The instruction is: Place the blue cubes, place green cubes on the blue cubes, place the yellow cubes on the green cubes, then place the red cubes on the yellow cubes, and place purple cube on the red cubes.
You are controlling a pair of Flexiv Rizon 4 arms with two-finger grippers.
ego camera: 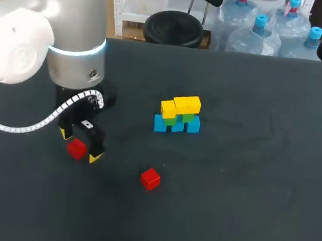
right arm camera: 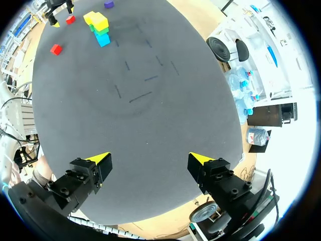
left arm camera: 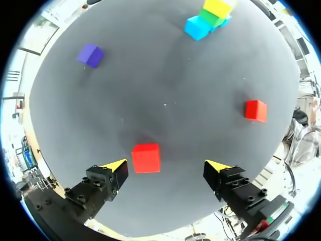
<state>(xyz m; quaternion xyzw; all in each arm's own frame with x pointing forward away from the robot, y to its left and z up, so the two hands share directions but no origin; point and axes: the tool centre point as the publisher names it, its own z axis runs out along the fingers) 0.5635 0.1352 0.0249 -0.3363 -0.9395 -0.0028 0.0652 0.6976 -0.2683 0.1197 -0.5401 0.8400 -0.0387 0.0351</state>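
Between the spread fingers of the left gripper (left arm camera: pixel 166 165), a red cube (left arm camera: pixel 146 157) sits on the bench (left arm camera: pixel 165 100), touched by neither tip. A second red cube (left arm camera: pixel 255 110) lies well apart. Blue cubes (ego camera: pixel 176 125) carry green cubes (ego camera: pixel 188 118), largely covered by yellow cubes (ego camera: pixel 180 106). The purple cube (left arm camera: pixel 90 54) is hidden behind the left arm (ego camera: pixel 71 37) in the head view. The right gripper (right arm camera: pixel 149 159), cut off there, is spread and empty.

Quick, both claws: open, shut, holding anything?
Left claw: open, straddling the red cube, not gripping it.
Right claw: open, holding nothing.
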